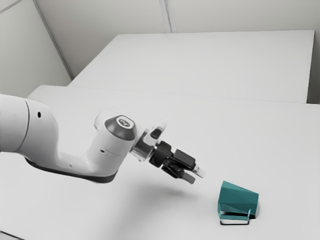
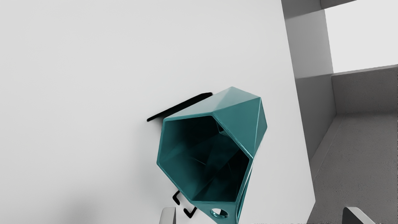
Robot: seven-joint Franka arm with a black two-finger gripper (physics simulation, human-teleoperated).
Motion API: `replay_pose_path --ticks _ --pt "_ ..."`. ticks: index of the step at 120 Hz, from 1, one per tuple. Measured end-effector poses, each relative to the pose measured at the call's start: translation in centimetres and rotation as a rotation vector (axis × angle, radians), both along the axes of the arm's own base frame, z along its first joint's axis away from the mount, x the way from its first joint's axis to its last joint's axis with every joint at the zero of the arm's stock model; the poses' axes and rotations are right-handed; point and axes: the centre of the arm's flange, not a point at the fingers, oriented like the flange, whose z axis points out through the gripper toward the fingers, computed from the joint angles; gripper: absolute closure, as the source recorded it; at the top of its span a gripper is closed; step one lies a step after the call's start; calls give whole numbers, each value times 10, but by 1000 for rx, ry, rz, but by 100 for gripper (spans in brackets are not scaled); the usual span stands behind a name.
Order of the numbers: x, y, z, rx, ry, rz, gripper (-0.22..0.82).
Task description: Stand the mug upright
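The black gripper (image 1: 199, 177) hangs over the table at the centre of the exterior view, tilted down toward the mug, its two fingers apart. The faceted teal mug (image 1: 238, 199) lies on its side to the exterior view's right of the fingertips, with a gap between them. Its handle is on the side toward the exterior view's bottom edge. In the wrist view the mouth of the mug (image 2: 239, 121) faces the camera, showing a dark inside. Nothing is held in the open gripper (image 2: 259, 214); the mug's handle end reaches between the fingertips in that picture.
The mug rests on a broad white table (image 1: 150, 215). Behind it stands another pale surface (image 1: 210, 60), near the walls. In the wrist view, the table's edge (image 2: 299, 102) runs close beside the mug, with a grey floor beyond.
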Motion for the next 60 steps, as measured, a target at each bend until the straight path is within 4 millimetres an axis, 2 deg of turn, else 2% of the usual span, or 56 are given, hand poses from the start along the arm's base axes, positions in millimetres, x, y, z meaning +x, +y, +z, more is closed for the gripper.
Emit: replay_pose_path --ticks 22,47,60 --pt "-5 -13 -10 -41 7 10 3" --pt "0 -5 -25 -85 3 62 3" --pt "-1 -8 -31 -108 -9 70 3"
